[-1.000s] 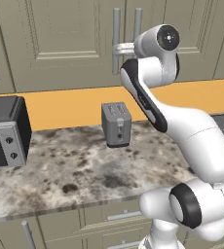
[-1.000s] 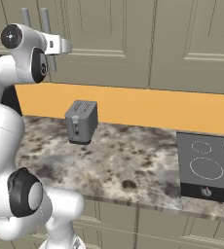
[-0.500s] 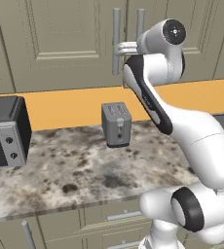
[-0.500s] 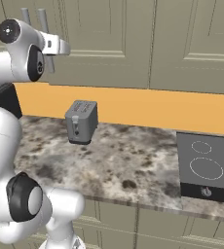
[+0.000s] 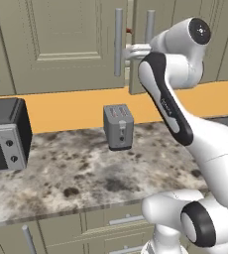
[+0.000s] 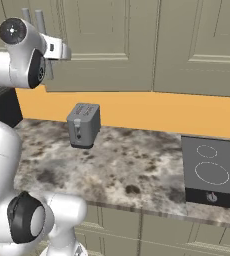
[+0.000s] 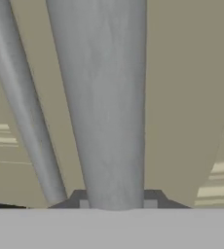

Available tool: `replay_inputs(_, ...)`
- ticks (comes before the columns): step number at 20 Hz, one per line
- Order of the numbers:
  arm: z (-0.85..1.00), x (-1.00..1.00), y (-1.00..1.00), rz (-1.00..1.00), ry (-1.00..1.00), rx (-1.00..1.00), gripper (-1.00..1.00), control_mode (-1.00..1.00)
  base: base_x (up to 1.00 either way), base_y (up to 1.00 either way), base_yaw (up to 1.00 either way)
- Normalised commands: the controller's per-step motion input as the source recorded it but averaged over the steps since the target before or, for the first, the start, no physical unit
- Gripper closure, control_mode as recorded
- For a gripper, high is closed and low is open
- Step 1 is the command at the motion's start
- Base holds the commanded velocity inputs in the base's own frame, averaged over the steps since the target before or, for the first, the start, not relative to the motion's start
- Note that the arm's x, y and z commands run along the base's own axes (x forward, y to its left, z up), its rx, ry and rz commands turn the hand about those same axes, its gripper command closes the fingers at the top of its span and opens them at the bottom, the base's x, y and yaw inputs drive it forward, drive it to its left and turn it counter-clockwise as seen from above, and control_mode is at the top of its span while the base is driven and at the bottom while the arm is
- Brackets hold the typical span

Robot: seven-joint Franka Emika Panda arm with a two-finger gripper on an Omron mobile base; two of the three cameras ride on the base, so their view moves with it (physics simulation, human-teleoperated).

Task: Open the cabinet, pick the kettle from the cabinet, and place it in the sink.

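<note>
Cabinet stands above the bench, right door slightly ajar, a sliver of reddish colour showing in the gap between the doors. Toaster and a dark oven sit on the bench, with a cooktop to the right. End effector is up at the right door's bar handle, fingertips either side of the bar and apparently closed on it. Step in hand: opening the door. Judged next: pull outward along the hinge arc. Kettle not confirmed; presumably inside.
</note>
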Motion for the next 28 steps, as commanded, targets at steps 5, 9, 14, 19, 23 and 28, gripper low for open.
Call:
replay_inputs(5,0.0,-0.61,0.0,0.12,-0.14,0.06,1.0,-1.0,0.0,0.0,0.0)
replay_inputs(9,0.0,-0.61,0.0,0.13,-0.14,0.05,1.0,-1.0,0.0,0.0,0.0)
replay_inputs(14,0.0,-0.57,-0.1,0.1,-0.05,0.02,1.0,-1.0,0.0,0.0,0.0)
replay_inputs(19,0.0,-0.52,-0.14,0.09,0.0,0.0,1.0,-1.0,0.0,0.0,0.0)
replay_inputs(23,0.0,-0.53,-0.2,0.11,0.0,0.0,1.0,-1.0,0.0,0.0,0.0)
replay_inputs(28,0.0,-0.54,-0.29,0.15,0.0,0.08,1.0,-1.0,0.0,0.0,0.0)
